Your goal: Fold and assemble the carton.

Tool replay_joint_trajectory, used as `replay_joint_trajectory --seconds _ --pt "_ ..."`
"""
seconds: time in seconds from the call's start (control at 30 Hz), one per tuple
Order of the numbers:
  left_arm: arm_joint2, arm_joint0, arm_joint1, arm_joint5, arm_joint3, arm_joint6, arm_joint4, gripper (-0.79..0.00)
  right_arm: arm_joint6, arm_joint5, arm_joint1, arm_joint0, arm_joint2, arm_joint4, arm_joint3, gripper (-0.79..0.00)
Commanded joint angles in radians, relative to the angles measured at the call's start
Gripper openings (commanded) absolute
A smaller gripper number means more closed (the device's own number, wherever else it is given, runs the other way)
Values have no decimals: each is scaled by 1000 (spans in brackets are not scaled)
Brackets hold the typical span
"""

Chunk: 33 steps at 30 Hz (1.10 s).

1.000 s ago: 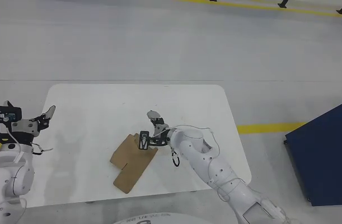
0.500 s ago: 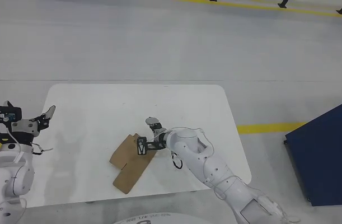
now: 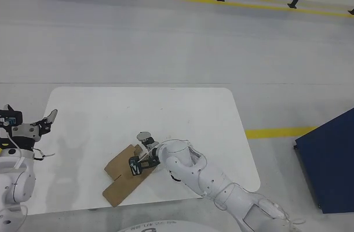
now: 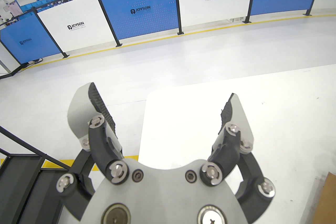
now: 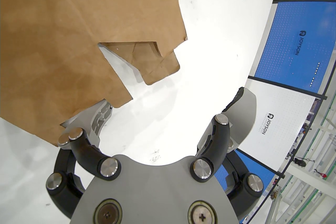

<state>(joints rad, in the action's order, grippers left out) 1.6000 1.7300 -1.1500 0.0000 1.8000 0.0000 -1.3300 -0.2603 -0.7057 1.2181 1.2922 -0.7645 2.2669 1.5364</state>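
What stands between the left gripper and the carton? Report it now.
Nothing visible does. Only table surface lies between the open left gripper and the flat carton; the right gripper sits at the carton's opposite side.

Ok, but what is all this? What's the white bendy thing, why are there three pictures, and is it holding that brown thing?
The white bendy thing is a robot's arm. The robot has two arms, and each ends in a gripper, a pincher with two fingers. One picture comes from a camera high on the robot, looking down at the white table. The other two come from small cameras on its wrists, so you see each pincher close up.

On the table lies a flat brown carton, a cardboard box not folded up yet. The right gripper is open. One finger is slid under the carton's edge and the other is out beside it, so it isn't squeezing the carton. The left gripper is open too, holding nothing, near the table's edge and apart from the carton.
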Motion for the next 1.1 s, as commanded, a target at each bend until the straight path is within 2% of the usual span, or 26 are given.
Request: replay_joint_trajectory --seconds 0.0,0.23,0.53,0.73,0.9,0.97,1.07 --pt "0 0 0 0 0 0 0 0 4 1 3 -4 20 18 0 0" --pt "0 0 0 0 0 0 0 0 40 13 7 -8 66 66 9 0" --pt "0 0 0 0 0 0 0 0 192 10 -21 14 65 137 47 0" --pt "0 0 0 0 0 0 0 0 172 130 -46 84 -38 106 94 0" --pt "21 -2 1 1 -7 -13 -12 0 197 258 -75 191 -150 82 172 0" --pt "35 6 6 -62 -2 -19 -29 0 229 302 -89 241 -194 86 205 0" --pt "66 44 20 -223 11 -17 -91 0 283 351 -107 310 -248 100 248 0"
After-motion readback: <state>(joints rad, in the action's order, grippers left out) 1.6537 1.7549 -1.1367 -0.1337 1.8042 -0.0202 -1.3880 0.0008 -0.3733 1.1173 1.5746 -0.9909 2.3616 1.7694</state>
